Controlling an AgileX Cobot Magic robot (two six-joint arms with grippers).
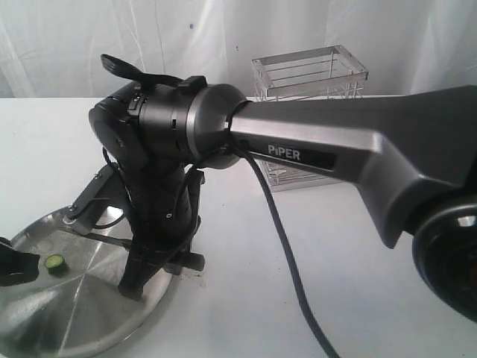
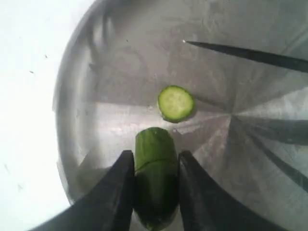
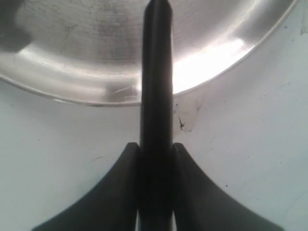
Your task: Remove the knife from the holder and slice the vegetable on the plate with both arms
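The left end effector (image 2: 155, 185) is closed down to the width of the vegetable (image 2: 155, 168), its 2 black fingers (image 2: 115, 192) pressing the dark green sides. The stub is held above the plate (image 2: 96, 72) with its long axis running out from between the fingers, the cut end facing 1 round slice (image 2: 176, 103) that lies flat just beyond it, apart from the stub.

The right end effector (image 3: 155, 183) is clamped tight on the black handle of the knife (image 3: 156, 96), no gap showing on either side. The knife's long axis runs straight out from the fingers across the plate rim (image 3: 86, 96); in the left wrist view its dark blade (image 2: 250, 55) points toward the plate's middle, well clear of the slice.

In the exterior view the plate (image 1: 89, 298) sits at the near left corner of the white worktop (image 1: 246, 298), bare surface lying to its right. The holder (image 1: 309, 74) stands at the back, behind the right arm (image 1: 350, 142), well apart from the plate.
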